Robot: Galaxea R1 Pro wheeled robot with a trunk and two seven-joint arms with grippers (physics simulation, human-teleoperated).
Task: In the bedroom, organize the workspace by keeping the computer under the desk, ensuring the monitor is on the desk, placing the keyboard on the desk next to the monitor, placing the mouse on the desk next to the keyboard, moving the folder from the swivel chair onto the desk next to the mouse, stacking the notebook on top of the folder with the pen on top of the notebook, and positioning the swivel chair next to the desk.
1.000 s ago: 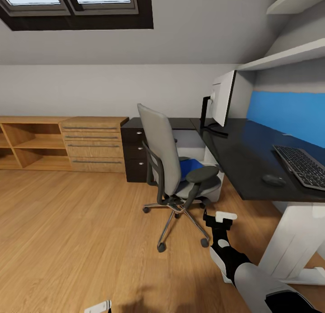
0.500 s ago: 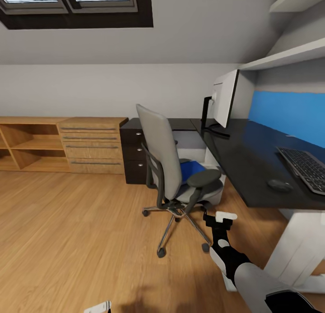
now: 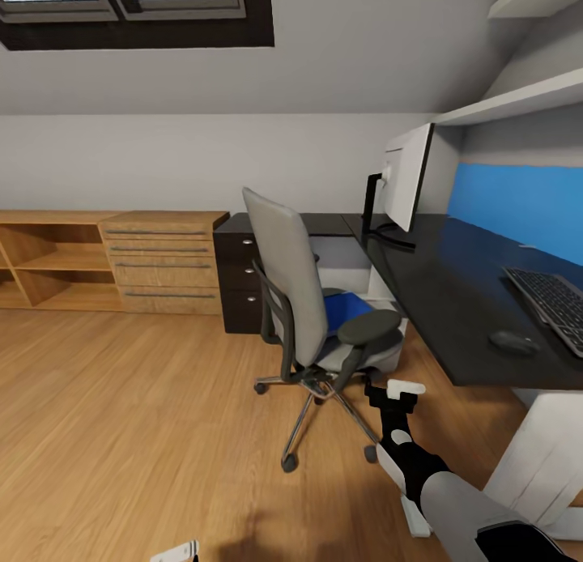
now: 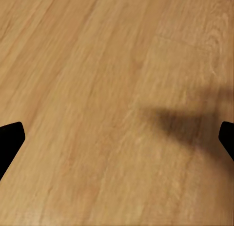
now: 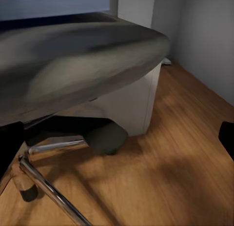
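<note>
The desk is taken as the landmark. On its black top the monitor stands toward the far corner, while the keyboard lies along the near stretch by the blue back panel, with the mouse just beside it toward the front edge. The chair is parked close against the desk's open side, its back turned to the room, and the folder is seen lying on its seat, so that item is judged not yet moved. A wooden shelf unit runs along the wall beyond the desk's drawer end.

The right gripper is held low near the chair's base, on the desk side, probably in approach to the seat. In the right wrist view the seat's underside looms close, and the fingers appear spread apart. The left gripper is held over bare floor, well away from the desk, its fingertips parted wide and gripping nothing.
</note>
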